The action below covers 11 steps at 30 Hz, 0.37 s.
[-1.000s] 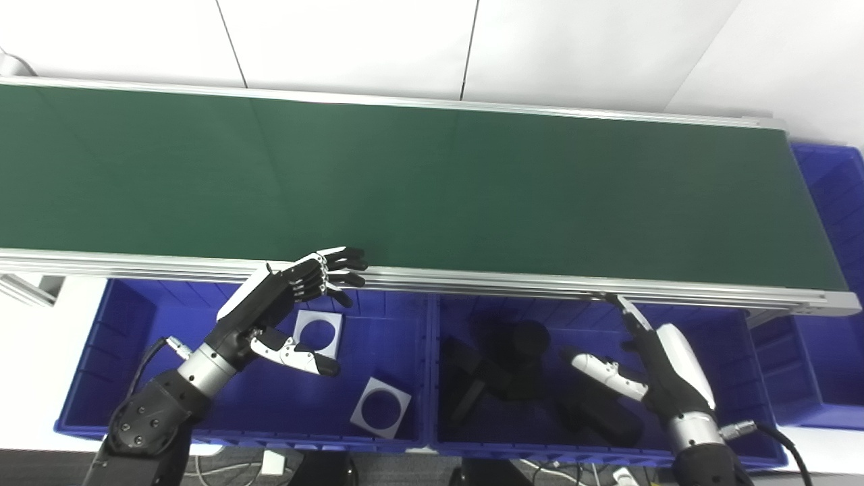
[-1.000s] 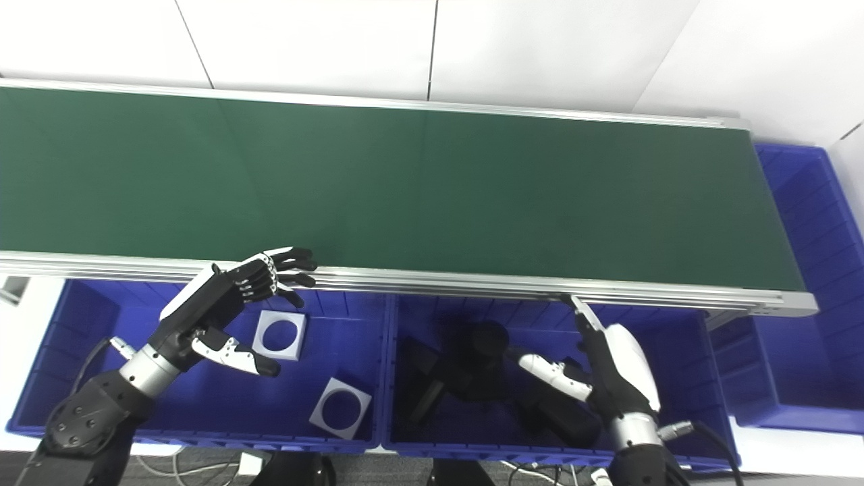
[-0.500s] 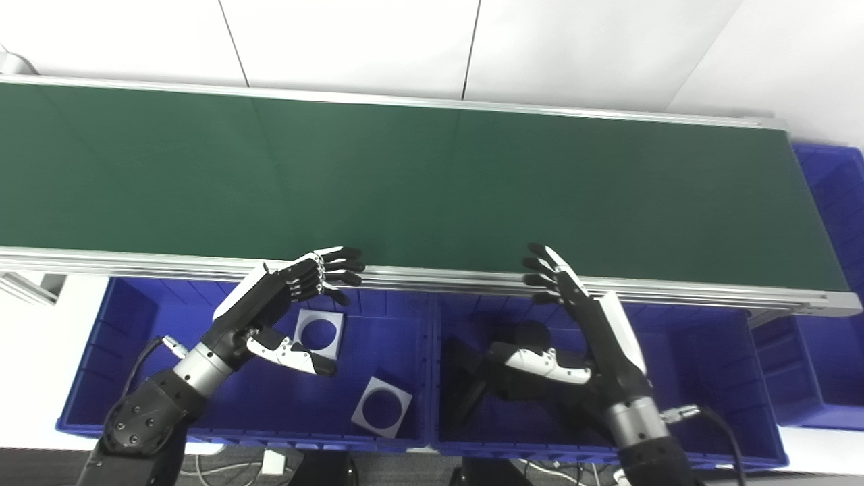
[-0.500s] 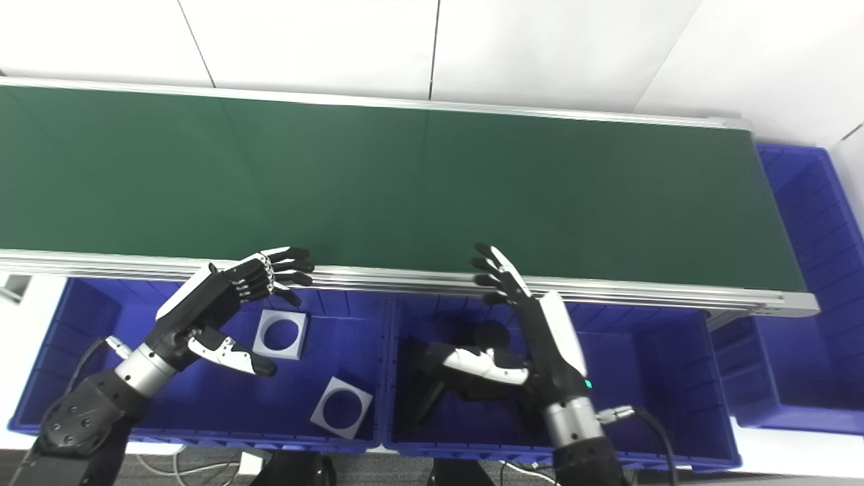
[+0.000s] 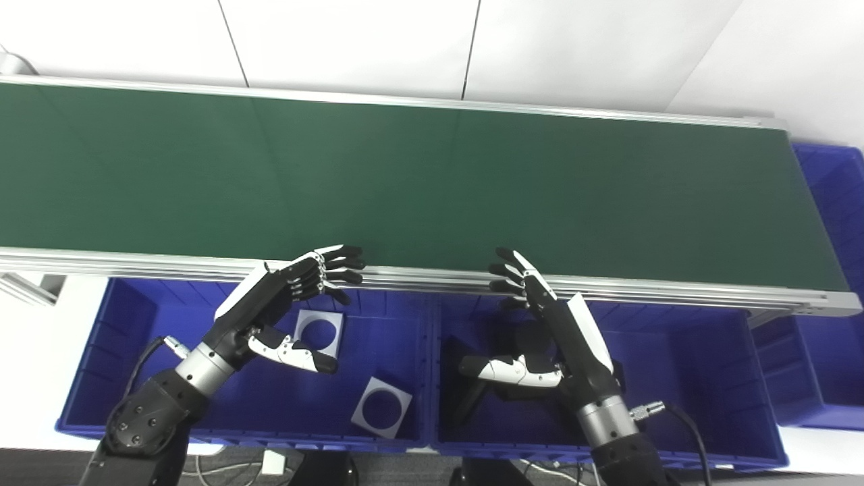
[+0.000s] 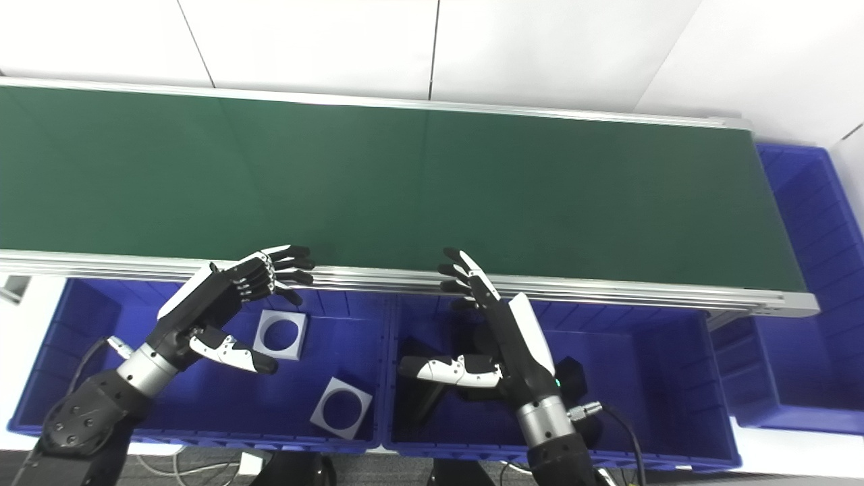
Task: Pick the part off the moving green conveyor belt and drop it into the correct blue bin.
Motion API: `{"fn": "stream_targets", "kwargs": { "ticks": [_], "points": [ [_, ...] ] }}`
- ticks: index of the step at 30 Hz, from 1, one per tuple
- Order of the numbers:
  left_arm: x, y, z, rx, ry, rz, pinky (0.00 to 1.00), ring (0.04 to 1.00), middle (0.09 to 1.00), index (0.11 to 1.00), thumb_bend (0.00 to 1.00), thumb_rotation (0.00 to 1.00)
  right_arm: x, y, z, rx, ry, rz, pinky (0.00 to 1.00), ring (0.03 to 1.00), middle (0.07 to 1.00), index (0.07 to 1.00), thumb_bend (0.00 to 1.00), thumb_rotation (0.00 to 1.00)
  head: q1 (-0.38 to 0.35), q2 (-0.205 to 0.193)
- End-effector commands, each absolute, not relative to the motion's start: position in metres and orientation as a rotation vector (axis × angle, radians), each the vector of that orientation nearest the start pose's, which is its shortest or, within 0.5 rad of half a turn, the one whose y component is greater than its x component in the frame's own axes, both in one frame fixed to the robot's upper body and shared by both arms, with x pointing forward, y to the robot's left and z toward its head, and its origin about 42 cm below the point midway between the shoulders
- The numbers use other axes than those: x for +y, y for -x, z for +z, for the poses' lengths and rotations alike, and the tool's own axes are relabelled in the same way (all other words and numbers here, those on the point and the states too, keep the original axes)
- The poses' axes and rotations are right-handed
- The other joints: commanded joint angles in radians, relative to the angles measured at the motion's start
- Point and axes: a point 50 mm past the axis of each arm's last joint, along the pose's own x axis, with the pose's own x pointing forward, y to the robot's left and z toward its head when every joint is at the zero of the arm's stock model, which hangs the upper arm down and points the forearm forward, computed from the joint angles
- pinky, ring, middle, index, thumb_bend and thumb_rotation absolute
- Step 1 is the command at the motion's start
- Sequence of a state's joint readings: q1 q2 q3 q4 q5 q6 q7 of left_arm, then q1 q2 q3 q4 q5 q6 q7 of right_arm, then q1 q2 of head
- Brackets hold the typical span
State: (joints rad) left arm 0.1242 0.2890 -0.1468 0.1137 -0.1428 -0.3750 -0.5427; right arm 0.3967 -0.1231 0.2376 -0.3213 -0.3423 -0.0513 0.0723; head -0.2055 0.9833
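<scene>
The green conveyor belt [image 5: 432, 182] runs across the picture with no part on it. My left hand [image 5: 283, 297] is open and empty, over the left blue bin [image 5: 101, 351], its fingertips at the belt's near rail. My right hand [image 5: 553, 324] is open and empty, over the middle blue bin [image 5: 709, 351], its fingertips at the rail. The left bin holds two white square plates with round holes [image 5: 317, 332] [image 5: 382, 407]. The middle bin holds several black parts [image 5: 472, 385], partly hidden by my right hand.
A third blue bin [image 5: 833, 283] stands at the belt's right end. The belt's aluminium near rail [image 5: 432, 277] runs between the hands and the belt. A white wall is behind the belt.
My right hand has swung from the right end of the middle bin leftward, up to the belt's rail, fingers spread. My left hand has stayed in place.
</scene>
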Motion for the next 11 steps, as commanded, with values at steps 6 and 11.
{"fn": "stream_targets", "kwargs": {
  "ticks": [6, 11],
  "points": [
    [0.2576, -0.2261, 0.0692, -0.126, -0.159, -0.653, 0.62, 0.769, 0.832, 0.856, 0.98, 0.27, -0.1919, -0.1507, 0.1062, -0.048, 0.367, 0.238, 0.68, 0.780, 0.849, 0.928, 0.87, 0.34, -0.009, -0.002],
    [0.2601, -0.2249, 0.0676, -0.118, -0.157, -0.651, 0.63, 0.770, 0.834, 0.858, 0.98, 0.26, -0.1905, -0.1504, 0.1046, -0.051, 0.362, 0.238, 0.68, 0.777, 0.845, 0.924, 0.87, 0.35, -0.016, -0.007]
  ]
}}
